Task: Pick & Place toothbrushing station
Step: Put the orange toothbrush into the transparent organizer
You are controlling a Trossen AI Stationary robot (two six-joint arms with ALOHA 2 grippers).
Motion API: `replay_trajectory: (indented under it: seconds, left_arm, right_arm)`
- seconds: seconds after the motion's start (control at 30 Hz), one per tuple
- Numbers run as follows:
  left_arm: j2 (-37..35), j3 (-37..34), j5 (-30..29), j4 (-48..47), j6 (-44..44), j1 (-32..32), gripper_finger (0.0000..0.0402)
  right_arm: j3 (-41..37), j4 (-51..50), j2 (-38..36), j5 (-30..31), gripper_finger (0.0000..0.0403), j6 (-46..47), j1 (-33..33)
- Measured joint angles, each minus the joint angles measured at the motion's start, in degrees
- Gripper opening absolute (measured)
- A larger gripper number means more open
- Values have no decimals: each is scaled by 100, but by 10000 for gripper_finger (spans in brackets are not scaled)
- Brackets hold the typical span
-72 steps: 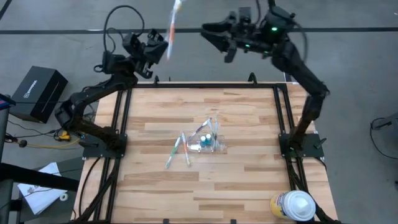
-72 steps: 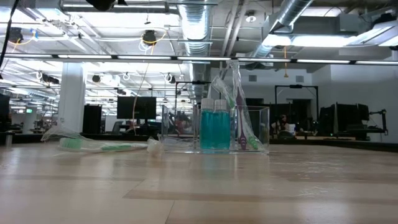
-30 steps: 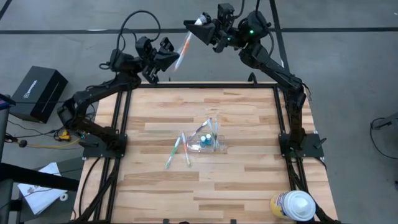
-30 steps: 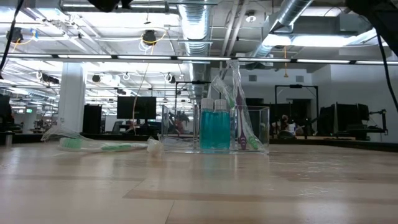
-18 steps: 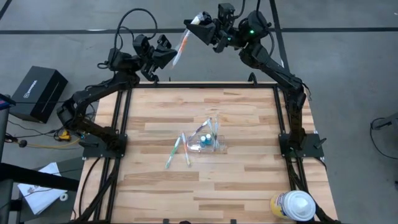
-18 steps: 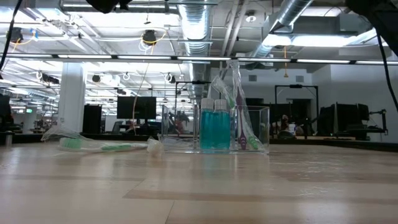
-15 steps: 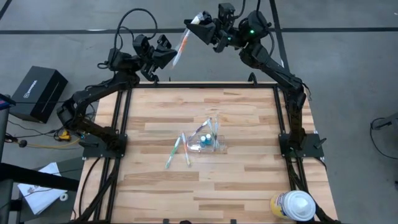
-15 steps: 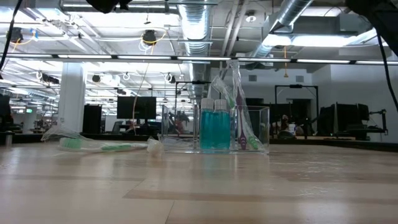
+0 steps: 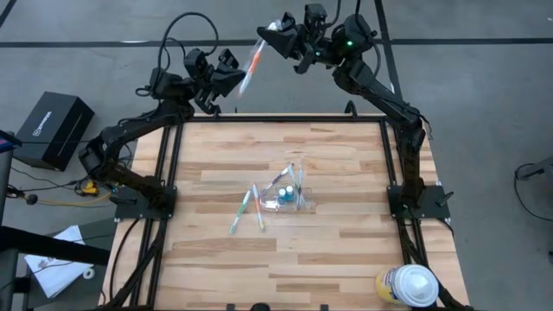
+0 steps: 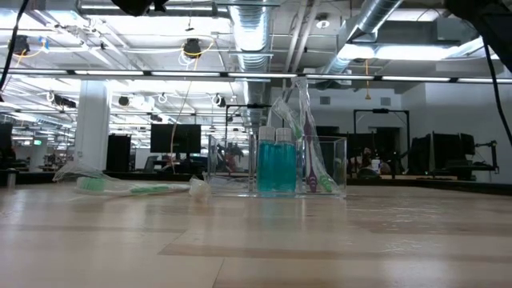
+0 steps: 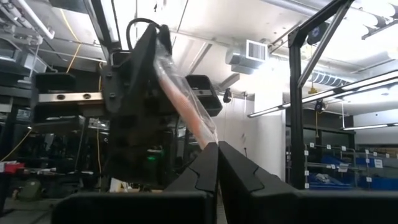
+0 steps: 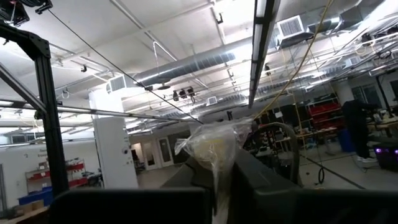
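Orange-pink and film-wrapped, a toothbrush [image 9: 248,69] hangs high beyond the worktop's [image 9: 346,242] far edge, well away from the clear cup [image 9: 289,197]. Both the left gripper [image 9: 226,79] and right gripper [image 9: 275,34] have fingers clamped tight on it, one at each end. This looks like unwrapping or a handover; next, one must let go. The cup holds two teal tubes [image 10: 277,160] and some brushes.

Both claws [image 9: 226,80] [image 9: 275,36] hold one wrapped toothbrush [image 9: 250,66] behind the table [image 9: 346,216].
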Motion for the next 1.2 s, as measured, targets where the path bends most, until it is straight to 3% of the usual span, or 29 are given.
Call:
replay_trajectory:
  seconds: [0.2,0.37,0.6,0.73,0.97,1.1,1.2]
  left_arm:
    - [-47,0,27,-14,195,101,10]
    - [-332,0,36,-9,275,733,31]
    - [-882,0,399,-232,-54,1933,80]
    - [-1147,0,850,-671,-172,2383,98]
    - [-1445,0,1381,-2147,311,2683,101]
    - [-1462,-2,1389,-2427,546,2713,101]
    - [-1460,-2,1411,-2425,560,2713,101]
  right_arm:
    - [0,-12,0,0,8,-134,-75]
    - [2,-279,-168,-8,7,-403,-272]
    - [2,-1224,-698,-20,7,-1246,-561]
    - [4,-2450,-1152,49,7,-1870,-642]
    - [3,-4653,-2054,1691,7,-3449,23]
    - [7,-5441,-2485,2550,7,-3608,660]
    - [4,-6104,-2689,3595,7,-3592,1307]
